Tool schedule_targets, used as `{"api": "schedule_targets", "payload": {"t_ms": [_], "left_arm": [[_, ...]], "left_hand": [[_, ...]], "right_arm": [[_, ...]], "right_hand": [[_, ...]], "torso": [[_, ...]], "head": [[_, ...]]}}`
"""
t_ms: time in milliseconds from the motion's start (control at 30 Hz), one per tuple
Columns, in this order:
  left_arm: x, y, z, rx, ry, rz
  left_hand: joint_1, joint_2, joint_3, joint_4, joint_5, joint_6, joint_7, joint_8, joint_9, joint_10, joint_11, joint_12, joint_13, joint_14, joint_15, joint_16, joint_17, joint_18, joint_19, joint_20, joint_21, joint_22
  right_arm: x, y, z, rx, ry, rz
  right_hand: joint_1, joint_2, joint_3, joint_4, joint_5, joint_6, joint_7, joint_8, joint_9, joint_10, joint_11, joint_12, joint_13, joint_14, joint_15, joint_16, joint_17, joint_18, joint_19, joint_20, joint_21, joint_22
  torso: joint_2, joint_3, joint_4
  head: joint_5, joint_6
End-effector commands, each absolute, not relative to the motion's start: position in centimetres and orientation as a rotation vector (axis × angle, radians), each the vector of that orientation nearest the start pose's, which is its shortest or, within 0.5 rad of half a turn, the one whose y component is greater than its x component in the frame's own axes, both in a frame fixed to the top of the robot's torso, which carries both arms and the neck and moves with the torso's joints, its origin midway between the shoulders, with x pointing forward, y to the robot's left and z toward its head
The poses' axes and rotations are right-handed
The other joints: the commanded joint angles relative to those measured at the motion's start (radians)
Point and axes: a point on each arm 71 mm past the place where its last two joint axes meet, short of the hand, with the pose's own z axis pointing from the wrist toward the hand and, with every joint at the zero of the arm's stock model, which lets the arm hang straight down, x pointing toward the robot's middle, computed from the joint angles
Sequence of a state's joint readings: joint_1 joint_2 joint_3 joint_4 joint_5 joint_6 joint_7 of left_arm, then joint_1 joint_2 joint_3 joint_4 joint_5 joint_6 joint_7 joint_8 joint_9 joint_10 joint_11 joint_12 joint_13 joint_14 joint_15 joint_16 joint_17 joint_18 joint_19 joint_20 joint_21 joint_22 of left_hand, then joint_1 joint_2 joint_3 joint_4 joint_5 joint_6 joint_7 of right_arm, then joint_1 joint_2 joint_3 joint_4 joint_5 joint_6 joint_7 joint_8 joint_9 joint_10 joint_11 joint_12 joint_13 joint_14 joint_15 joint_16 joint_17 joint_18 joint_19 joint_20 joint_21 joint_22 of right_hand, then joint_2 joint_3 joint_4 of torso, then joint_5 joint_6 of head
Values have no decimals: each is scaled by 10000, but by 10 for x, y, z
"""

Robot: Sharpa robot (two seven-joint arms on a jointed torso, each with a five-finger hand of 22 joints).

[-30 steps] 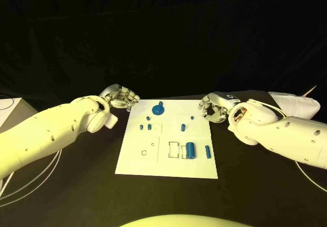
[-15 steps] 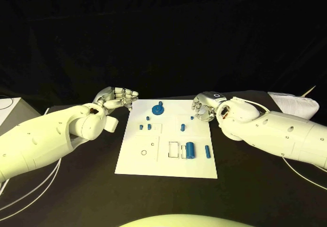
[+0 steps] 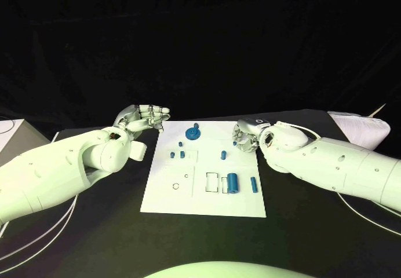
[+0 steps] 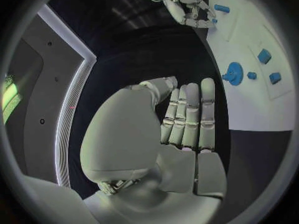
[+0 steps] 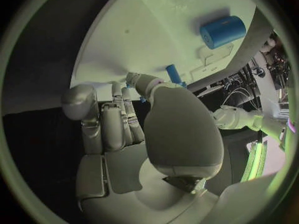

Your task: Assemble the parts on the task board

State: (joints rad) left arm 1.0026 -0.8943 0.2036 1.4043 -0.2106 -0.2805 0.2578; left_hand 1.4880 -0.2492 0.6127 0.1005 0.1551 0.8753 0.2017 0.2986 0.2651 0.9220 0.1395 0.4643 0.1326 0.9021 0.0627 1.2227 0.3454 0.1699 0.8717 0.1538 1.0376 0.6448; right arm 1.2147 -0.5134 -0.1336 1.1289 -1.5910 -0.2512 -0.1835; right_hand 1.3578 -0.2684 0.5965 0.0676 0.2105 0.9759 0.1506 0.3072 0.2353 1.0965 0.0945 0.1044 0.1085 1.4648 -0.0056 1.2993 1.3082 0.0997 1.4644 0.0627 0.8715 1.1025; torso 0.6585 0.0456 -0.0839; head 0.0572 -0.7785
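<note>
- White task board [image 3: 209,200] lies in the middle of the black table [image 3: 325,231], between my two arms.
- Blue gear-shaped part [image 3: 193,135] sits near the board's far edge; my left wrist view shows it as well [image 4: 233,73].
- Small blue pegs [image 3: 177,154] lie left of centre, and one more peg [image 3: 224,154] lies right of them.
- Thick blue cylinder [image 3: 233,183] rests at the near right, with a thin blue rod [image 3: 253,185] just to its right.
- My left hand [image 3: 144,119] hovers off the board's far left corner, fingers curled inward and holding nothing; my left wrist view shows these fingers [image 4: 189,115] side by side.
- My right hand [image 3: 247,135] hangs over the board's far right edge, fingers bent inward; I cannot tell whether they pinch a part.
- White folded cloth [image 3: 361,128] lies at the table's far right.
</note>
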Motion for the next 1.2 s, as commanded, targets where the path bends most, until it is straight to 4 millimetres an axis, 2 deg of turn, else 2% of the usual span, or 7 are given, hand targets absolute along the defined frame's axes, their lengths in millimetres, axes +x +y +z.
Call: {"api": "schedule_targets", "payload": {"t_ms": [33, 167, 767, 1100, 1200], "left_arm": [[501, 278, -200, -11502, 13765, -13705], [501, 277, -200, -11505, 13763, -13708], [500, 278, -200, -11553, 13823, -13638], [500, 277, -200, -11546, 13882, -13589], [500, 277, -200, -11546, 13894, -13572]], "left_hand": [[-12, 36, 6, -37, 14, -74, -4, 19, -5, -63, -6, 35, -11, -8, 10, -61, -17, 158, -36, 0, -44, -9], [-16, 35, -1, -39, 12, -80, 1, 23, -6, -73, -2, 39, -12, -5, 14, -66, -19, 158, -34, 2, -47, -11], [-12, 41, -4, -44, 12, -95, 7, 25, -7, -83, 2, 45, -14, 0, 16, -72, -22, 159, -31, 4, -49, -13], [-4, 51, -4, -53, 13, -110, 14, 29, -9, -93, 5, 54, -15, 7, 18, -79, -26, 160, -25, 5, -51, -16], [-4, 51, -4, -53, 13, -110, 14, 29, -9, -93, 5, 54, -15, 7, 18, -79, -26, 160, -25, 5, -51, -16]], "right_arm": [[539, -144, -237, -3415, 17839, 3917], [538, -142, -239, -3418, 17800, 4007], [535, -132, -240, -3400, 17545, 4355], [535, -130, -242, -3529, 17626, 4114], [534, -130, -243, -3621, 17561, 3920]], "right_hand": [[-80, -1, 25, -24, -59, 58, 7, -72, 16, -65, -10, -43, -20, 634, 51, -31, 248, 18, 114, -6, -116, -59], [-75, 14, 27, -39, -74, 75, 25, -85, 19, -85, 0, -68, -48, 617, 59, -56, 212, 34, 83, -2, -183, -93], [25, 336, 374, -240, -140, 342, -53, -120, 107, 670, -141, 158, -55, 647, -45, 261, 310, 58, 122, 21, 281, 289], [84, 541, 452, -465, -165, 693, -179, -2, 240, 1143, -294, 295, 54, 654, -165, 413, 347, 50, 176, 7, 749, 646], [277, 684, 624, -715, -383, 815, -216, 31, 298, 1327, -351, 313, 124, 653, -219, 458, 338, 32, 209, -16, 1015, 847]], "torso": [[-9, 9, 8], [-6, 17, -16], [-5, 15, -12], [-6, 25, -24], [-10, 26, -27]], "head": [[11, -24], [45, -32], [84, -54], [103, -72], [98, -75]]}}
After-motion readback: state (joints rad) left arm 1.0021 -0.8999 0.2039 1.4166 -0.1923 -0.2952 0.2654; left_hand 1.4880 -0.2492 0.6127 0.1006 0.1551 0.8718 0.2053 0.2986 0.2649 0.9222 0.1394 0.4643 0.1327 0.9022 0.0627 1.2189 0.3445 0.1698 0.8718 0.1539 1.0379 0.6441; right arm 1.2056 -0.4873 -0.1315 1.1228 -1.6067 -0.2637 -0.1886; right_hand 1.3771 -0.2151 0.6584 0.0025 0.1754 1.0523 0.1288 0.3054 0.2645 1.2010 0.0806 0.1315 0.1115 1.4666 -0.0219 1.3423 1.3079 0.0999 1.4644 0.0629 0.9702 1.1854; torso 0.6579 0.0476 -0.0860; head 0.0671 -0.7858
